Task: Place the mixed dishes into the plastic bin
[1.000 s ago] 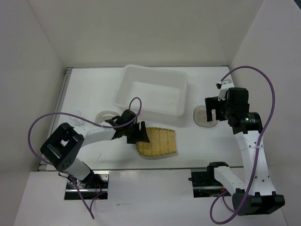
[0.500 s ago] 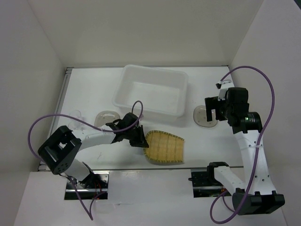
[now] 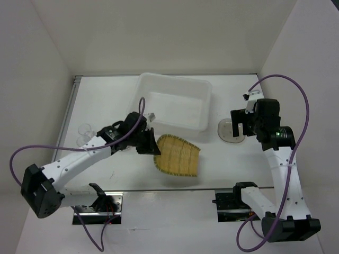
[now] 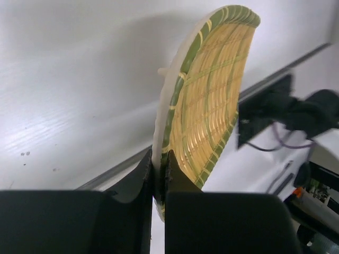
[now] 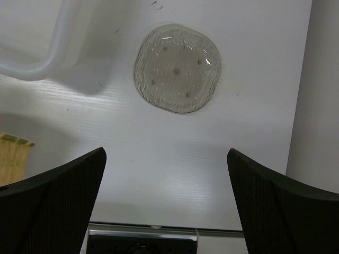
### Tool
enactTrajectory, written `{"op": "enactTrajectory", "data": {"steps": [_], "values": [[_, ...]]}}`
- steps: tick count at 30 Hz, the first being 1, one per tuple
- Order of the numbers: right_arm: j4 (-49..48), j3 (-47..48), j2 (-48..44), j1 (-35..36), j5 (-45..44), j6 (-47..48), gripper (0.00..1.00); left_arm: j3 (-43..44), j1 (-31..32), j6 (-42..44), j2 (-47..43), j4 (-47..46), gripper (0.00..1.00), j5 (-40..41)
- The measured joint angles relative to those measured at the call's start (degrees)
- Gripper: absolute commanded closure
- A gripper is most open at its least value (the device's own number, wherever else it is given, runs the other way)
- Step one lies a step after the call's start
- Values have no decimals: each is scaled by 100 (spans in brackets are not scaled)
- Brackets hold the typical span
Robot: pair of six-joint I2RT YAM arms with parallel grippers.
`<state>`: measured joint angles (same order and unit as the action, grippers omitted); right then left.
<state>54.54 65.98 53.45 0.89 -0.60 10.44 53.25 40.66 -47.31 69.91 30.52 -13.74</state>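
My left gripper (image 3: 148,144) is shut on the rim of the yellow bamboo-weave plate (image 3: 178,155), just in front of the plastic bin (image 3: 172,103). In the left wrist view the plate (image 4: 212,95) stands tilted on edge above the table, its pale rim pinched between the left gripper's (image 4: 160,164) jaws. My right gripper (image 3: 235,124) hangs open over a translucent saucer (image 3: 228,130) to the right of the bin. The right wrist view shows that saucer (image 5: 177,69) lying flat ahead of the open right gripper (image 5: 165,153), with a corner of the bin (image 5: 37,47) at upper left.
Two small clear glass cups (image 3: 82,133) stand at the left of the table, beside my left arm. The table's metal front edge (image 3: 159,190) runs below the plate. White walls close in the table on the left, back and right.
My left gripper has shut on the plate's rim and lifted it, swinging it up toward the bin as the arm stretched out. The right arm has not moved.
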Motion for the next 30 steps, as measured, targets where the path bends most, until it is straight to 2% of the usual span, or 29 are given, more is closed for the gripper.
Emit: {"op": "enactTrajectory", "data": {"steps": [4, 8, 11, 18, 24, 30], "values": [[2, 0, -72, 0, -4, -2, 0, 1508, -251, 376, 105, 601, 100, -164], [0, 0, -109, 0, -4, 0, 0, 2905, -483, 732, 691, 776, 100, -455], [2, 0, -127, 0, -4, 0, 0, 3877, -667, 1143, 1368, 1078, 100, -570], [2, 0, -275, 0, -4, -2, 0, 6706, -1786, 2022, 3587, 2068, 100, -514], [2, 0, -417, 0, -9, -4, 0, 7230, -2610, 2332, 4454, 2306, 100, -289], [2, -2, -476, 0, -24, -4, 0, 7558, -2708, 2503, 5366, 2483, 100, -153]]}}
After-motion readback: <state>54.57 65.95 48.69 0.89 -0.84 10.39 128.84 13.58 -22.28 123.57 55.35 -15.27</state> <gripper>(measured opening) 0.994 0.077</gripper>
